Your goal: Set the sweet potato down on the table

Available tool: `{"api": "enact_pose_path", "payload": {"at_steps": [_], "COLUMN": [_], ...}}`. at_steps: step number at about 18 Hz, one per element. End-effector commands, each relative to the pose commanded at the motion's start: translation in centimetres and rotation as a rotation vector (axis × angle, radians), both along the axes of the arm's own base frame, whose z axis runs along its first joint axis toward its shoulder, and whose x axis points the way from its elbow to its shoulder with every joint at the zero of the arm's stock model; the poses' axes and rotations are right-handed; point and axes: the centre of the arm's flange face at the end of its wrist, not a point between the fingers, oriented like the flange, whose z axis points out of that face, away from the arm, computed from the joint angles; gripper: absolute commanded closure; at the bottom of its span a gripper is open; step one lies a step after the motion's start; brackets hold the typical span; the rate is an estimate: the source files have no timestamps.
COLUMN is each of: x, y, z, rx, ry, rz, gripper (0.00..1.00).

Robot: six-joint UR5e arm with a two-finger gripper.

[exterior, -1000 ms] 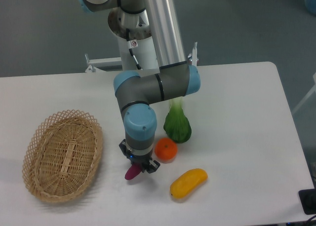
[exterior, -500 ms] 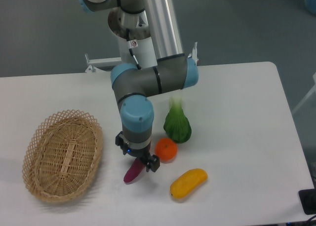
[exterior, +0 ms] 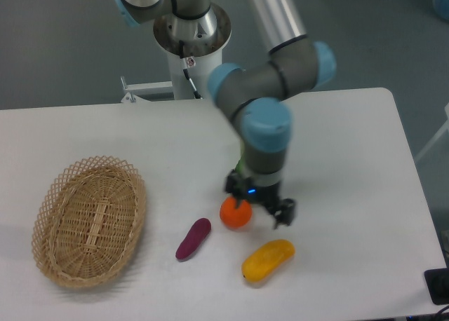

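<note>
At the near middle of the surface:
Jaws point(exterior: 260, 214): held apart above the surface, nothing clamped between them; one finger is seen at the right, the other is set just above the orange.
Orange point(exterior: 236, 213): round, resting on the surface directly beneath the left side of the jaws.
Sweet potato point(exterior: 193, 238): laid flat on the surface, left of and slightly nearer than the orange, tilted with its upper end toward the right; apart from the jaws and clear of the basket.
Yellow fruit point(exterior: 268, 259): oblong, laid near and to the right of the sweet potato, below the jaws.
Wicker basket point(exterior: 89, 219): oval, placed at the left, well apart from the sweet potato.
Surface point(exterior: 351, 167): white, with rounded corners.
</note>
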Motion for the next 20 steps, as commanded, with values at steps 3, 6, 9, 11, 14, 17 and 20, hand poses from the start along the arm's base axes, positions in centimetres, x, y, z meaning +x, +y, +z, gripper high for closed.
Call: {"api": "enact_pose_path", "payload": {"at_steps": [3,6,9,11,14,17,20], "x": [-3.2,-5.4,-6.7,-7.4,-8.0,-8.1,-8.1], "y": [-3.4,-6.5,-8.6,-9.8,-10.8,-11.1,-11.2], "z": [0.2,0.2,-0.3,-0.3,-0.5,-0.6,-0.8], "rx": [-0.006,-0.012,-0.022,-0.025,-0.030,-0.033,-0.034], "ry": [0.013,0.022,0.022,0.022,0.024,0.024,0.021], "rz": [-0.008,-0.026,-0.056,-0.065,-0.084,-0.090,-0.089], "gripper": [0.00,0.00,0.00,0.00,0.00,0.00,0.00]}}
